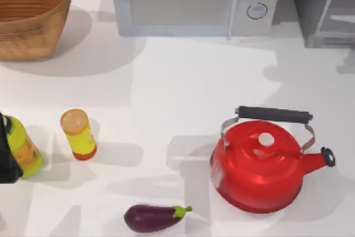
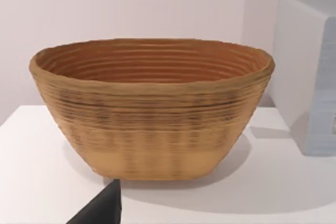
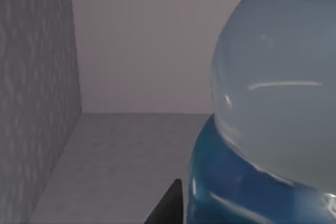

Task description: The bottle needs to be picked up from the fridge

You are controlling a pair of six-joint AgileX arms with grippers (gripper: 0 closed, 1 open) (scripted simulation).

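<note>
The fridge (image 1: pixel 324 9), a dark-grey cabinet with a pale-framed glassy door panel, stands at the table's back right corner. The right wrist view looks into it, with its grey inner wall (image 3: pixel 31 103) and floor. The bottle (image 3: pixel 273 108) looms very close there, a pale translucent rounded body over a deep blue band. A dark part of my right gripper (image 3: pixel 169 205) sits right beside the bottle's lower body. My left arm (image 1: pixel 6 156) is parked at the table's left edge, and a dark tip of my left gripper (image 2: pixel 100 208) points toward the basket.
A light-grey microwave (image 1: pixel 191 1) stands at the back centre and a woven basket (image 1: pixel 30 12) at the back left. A red kettle (image 1: pixel 263 165) sits front right and an eggplant (image 1: pixel 155 217) front centre. On the left are a yellow bottle (image 1: pixel 79 134) and a yellow-green bottle (image 1: pixel 22 148).
</note>
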